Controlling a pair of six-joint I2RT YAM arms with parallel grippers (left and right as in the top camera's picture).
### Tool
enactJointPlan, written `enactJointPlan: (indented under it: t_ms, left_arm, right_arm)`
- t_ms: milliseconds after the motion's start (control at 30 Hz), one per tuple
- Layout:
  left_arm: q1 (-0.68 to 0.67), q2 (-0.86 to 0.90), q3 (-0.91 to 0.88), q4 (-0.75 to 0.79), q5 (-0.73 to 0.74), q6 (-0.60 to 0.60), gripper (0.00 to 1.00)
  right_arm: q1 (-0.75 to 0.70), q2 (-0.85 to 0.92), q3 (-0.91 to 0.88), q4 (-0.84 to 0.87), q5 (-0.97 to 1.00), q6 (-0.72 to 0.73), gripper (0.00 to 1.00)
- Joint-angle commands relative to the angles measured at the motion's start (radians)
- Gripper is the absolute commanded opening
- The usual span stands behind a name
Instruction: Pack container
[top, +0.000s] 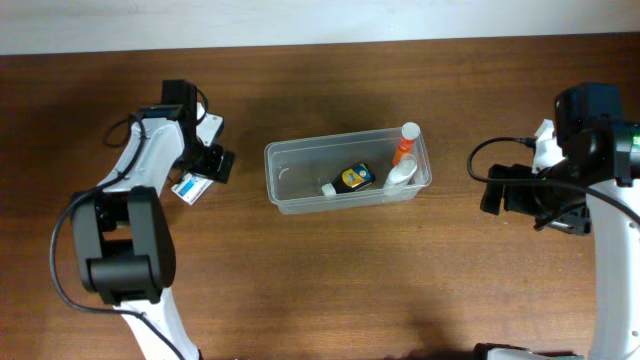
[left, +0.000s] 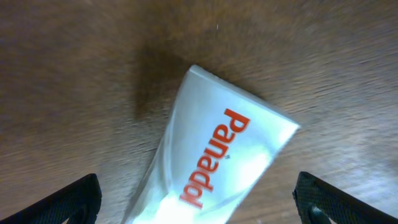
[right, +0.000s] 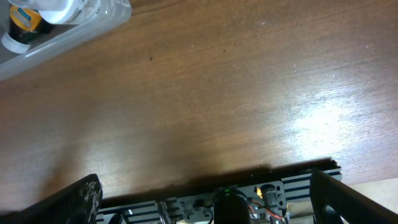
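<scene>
The clear plastic container (top: 345, 172) sits mid-table. It holds a small dark bottle with a yellow label (top: 352, 179), a white bottle (top: 399, 176) and an orange tube with a white cap (top: 405, 142). Its corner also shows in the right wrist view (right: 56, 28). A white Panadol box (left: 214, 158) lies on the table left of the container (top: 191, 187). My left gripper (left: 199, 199) is open, with its fingers on either side of the box and apart from it. My right gripper (right: 211, 199) is open and empty over bare table, right of the container.
The wooden table's far edge (top: 320, 45) meets a pale wall. A black slotted rail with electronics (right: 236, 196) runs along the table's near edge in the right wrist view.
</scene>
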Motion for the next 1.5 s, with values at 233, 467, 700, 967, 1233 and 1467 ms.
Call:
enactJointPlan:
  t_ms: [233, 467, 700, 967, 1233, 1467]
  left_arm:
    - [0.003, 0.047, 0.012, -0.028, 0.000, 0.019, 0.76]
    - [0.002, 0.047, 0.012, -0.050, 0.001, 0.019, 0.27]
    - [0.002, 0.044, 0.014, -0.072, 0.001, 0.019, 0.22]
    - [-0.010, -0.035, 0.148, -0.175, 0.005, -0.027, 0.22]
    - [-0.138, -0.226, 0.267, -0.226, 0.094, -0.037, 0.19]
    - [-0.357, -0.260, 0.265, -0.222, 0.109, -0.010, 0.14]
  right_arm:
    - [-0.005, -0.005, -0.010, 0.006, 0.029, -0.011, 0.98]
    - [-0.005, -0.005, -0.010, 0.005, 0.029, -0.014, 0.99]
    - [-0.005, -0.005, -0.010, 0.005, 0.029, -0.022, 0.98]
    - [-0.005, -0.005, -0.010, 0.006, 0.029, -0.022, 0.99]
    - [-0.005, -0.005, -0.010, 0.010, 0.029, -0.022, 0.98]
    - [-0.005, -0.005, -0.010, 0.017, 0.029, -0.022, 0.98]
